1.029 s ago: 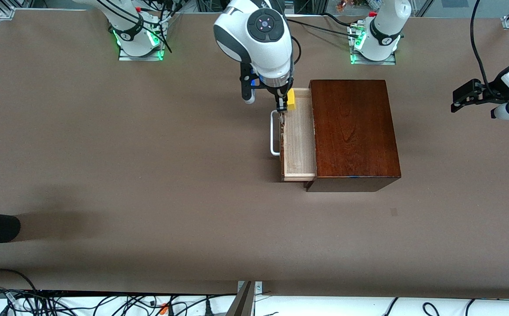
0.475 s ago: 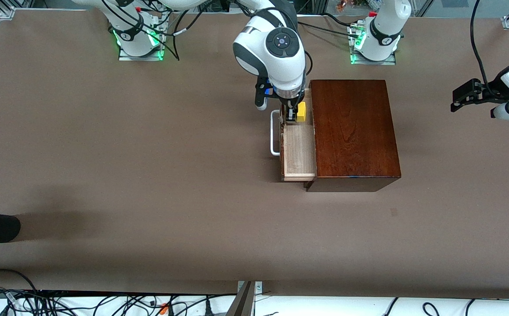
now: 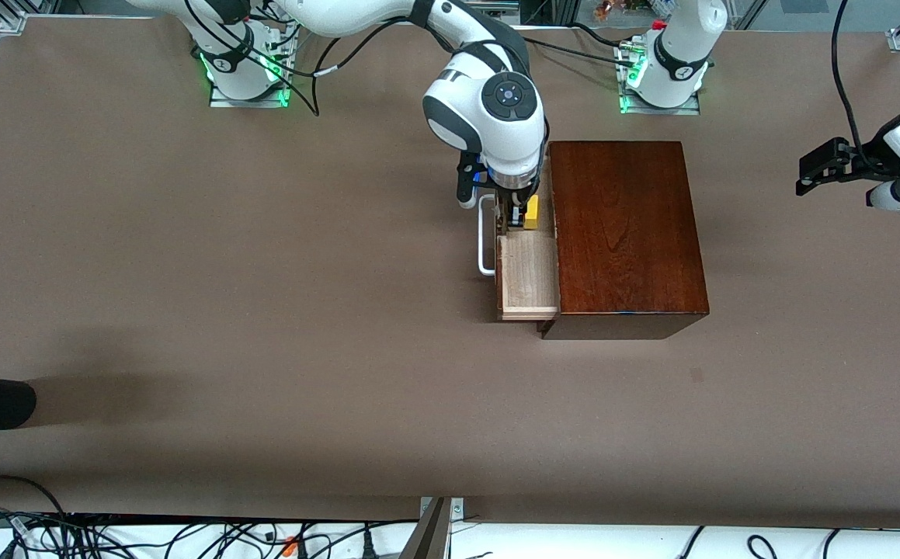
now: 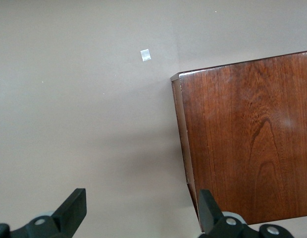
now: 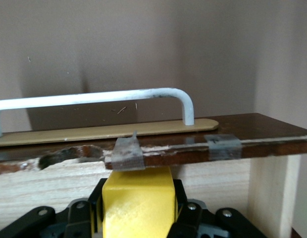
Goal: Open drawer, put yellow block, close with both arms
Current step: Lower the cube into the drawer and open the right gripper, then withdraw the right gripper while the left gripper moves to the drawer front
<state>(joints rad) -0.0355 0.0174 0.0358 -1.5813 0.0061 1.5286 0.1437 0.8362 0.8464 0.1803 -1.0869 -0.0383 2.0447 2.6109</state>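
Clamped on the yellow block (image 3: 531,211), the jaws of our right gripper (image 3: 518,213) are reaching down into the drawer (image 3: 529,272), which is standing pulled out of the mahogany box (image 3: 624,233) toward the right arm's end of the table (image 3: 263,310). In the right wrist view we are seeing the block (image 5: 137,203) pinched between black fingers (image 5: 185,213), close against the inside of the drawer's dark front (image 5: 252,144), with the white handle (image 5: 104,96) just outside it; whether the block is touching the drawer floor we cannot tell, since the wrist is covering it. Our left gripper (image 3: 811,175) is waiting with jaws spread wide, out past the box toward the left arm's end of the table, and its wrist view is taking in a corner of the box (image 4: 247,139) under the parted fingers (image 4: 72,208).
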